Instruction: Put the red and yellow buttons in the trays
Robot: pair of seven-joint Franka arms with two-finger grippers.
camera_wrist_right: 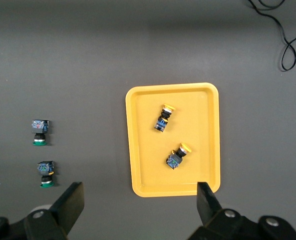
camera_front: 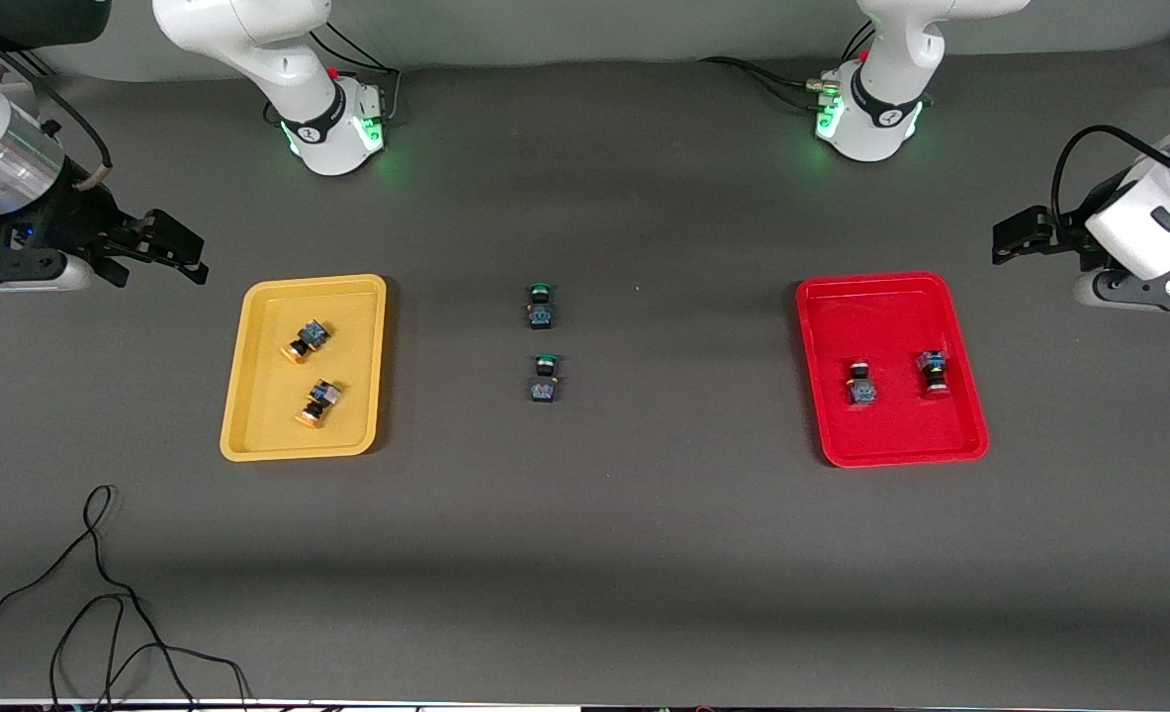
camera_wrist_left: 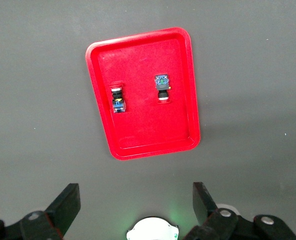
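Note:
Two yellow-capped buttons (camera_front: 308, 340) (camera_front: 318, 403) lie in the yellow tray (camera_front: 248, 435) toward the right arm's end of the table. Two red-capped buttons (camera_front: 861, 384) (camera_front: 933, 372) lie in the red tray (camera_front: 901, 455) toward the left arm's end. My right gripper (camera_front: 164, 255) is open and empty, up in the air beside the yellow tray (camera_wrist_right: 173, 190). My left gripper (camera_front: 1005, 242) is open and empty, up in the air beside the red tray (camera_wrist_left: 137, 150). The left wrist view shows both red buttons (camera_wrist_left: 117, 98) (camera_wrist_left: 162, 87). The right wrist view shows both yellow buttons (camera_wrist_right: 164, 118) (camera_wrist_right: 178, 156).
Two green-capped buttons (camera_front: 541, 306) (camera_front: 544, 379) lie on the table midway between the trays, also in the right wrist view (camera_wrist_right: 39, 131) (camera_wrist_right: 46, 173). A black cable (camera_front: 100, 593) loops on the table near the front camera at the right arm's end.

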